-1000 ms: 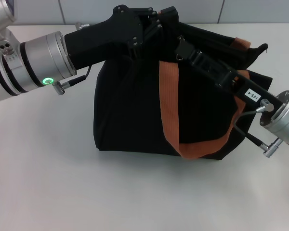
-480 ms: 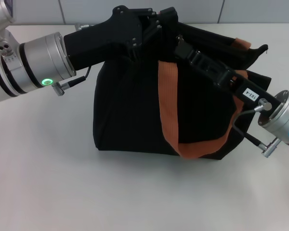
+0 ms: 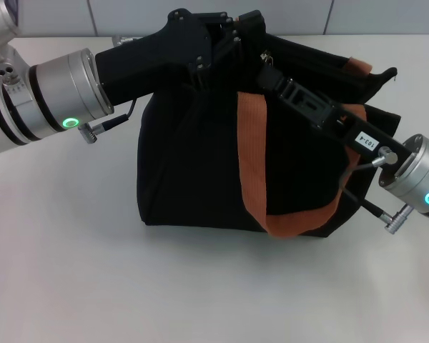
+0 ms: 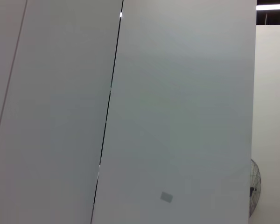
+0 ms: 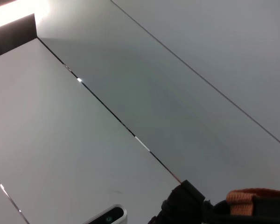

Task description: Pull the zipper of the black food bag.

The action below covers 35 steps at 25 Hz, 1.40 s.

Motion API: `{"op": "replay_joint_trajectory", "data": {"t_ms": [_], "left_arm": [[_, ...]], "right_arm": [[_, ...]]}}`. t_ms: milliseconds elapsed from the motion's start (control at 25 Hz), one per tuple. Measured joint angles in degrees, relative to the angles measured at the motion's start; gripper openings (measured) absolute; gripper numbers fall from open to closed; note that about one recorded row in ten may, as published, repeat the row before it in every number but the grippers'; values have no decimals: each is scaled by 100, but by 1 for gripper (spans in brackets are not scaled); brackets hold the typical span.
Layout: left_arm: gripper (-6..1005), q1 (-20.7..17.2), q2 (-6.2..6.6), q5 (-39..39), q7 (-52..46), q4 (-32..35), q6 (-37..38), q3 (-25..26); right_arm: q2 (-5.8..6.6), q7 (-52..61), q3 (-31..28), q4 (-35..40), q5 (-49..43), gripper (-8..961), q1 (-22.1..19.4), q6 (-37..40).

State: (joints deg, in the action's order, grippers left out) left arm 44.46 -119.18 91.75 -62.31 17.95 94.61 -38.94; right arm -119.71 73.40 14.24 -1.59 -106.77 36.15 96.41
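Observation:
The black food bag (image 3: 193, 164) stands on the white table, with an orange-brown strap handle (image 3: 252, 161) hanging down its front. My left gripper (image 3: 234, 34) reaches in from the left and is shut on the bag's raised top edge at the back. My right gripper (image 3: 269, 66) reaches in from the right across the bag's top. Its fingers are closing at the zip track, where the small silver zipper (image 3: 266, 53) glints at their tip. The right wrist view shows only a bit of the orange strap (image 5: 252, 198) and black fabric. The left wrist view shows only wall panels.
The white table (image 3: 71, 271) stretches around the bag at the front and left. The second orange strap (image 3: 357, 66) lies over the bag's far right top. A tiled wall (image 3: 129, 14) runs behind the table.
My right arm's wrist has dropped slightly and shifted toward the bag, and the silver pull now glints at its fingertips. The left arm and the bag have hardly moved.

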Motion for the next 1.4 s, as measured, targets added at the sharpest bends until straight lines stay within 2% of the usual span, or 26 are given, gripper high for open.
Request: {"op": "replay_joint_trajectory", "data": {"t_ms": [80, 320, 1080, 1400], "left_arm": [[37, 7, 0, 0, 0, -5, 19, 0], [38, 10, 0, -2, 0, -11, 30, 1], [41, 6, 0, -21, 0, -11, 32, 10], [42, -39, 0, -34, 39, -11, 31, 44]], "right_arm": [[0, 0, 0, 0, -3, 168, 11, -20], [0, -7, 0, 1, -13, 176, 19, -25], [17, 62, -14, 14, -11, -2, -53, -49], [35, 367, -51, 188, 16, -2, -291, -54]]}}
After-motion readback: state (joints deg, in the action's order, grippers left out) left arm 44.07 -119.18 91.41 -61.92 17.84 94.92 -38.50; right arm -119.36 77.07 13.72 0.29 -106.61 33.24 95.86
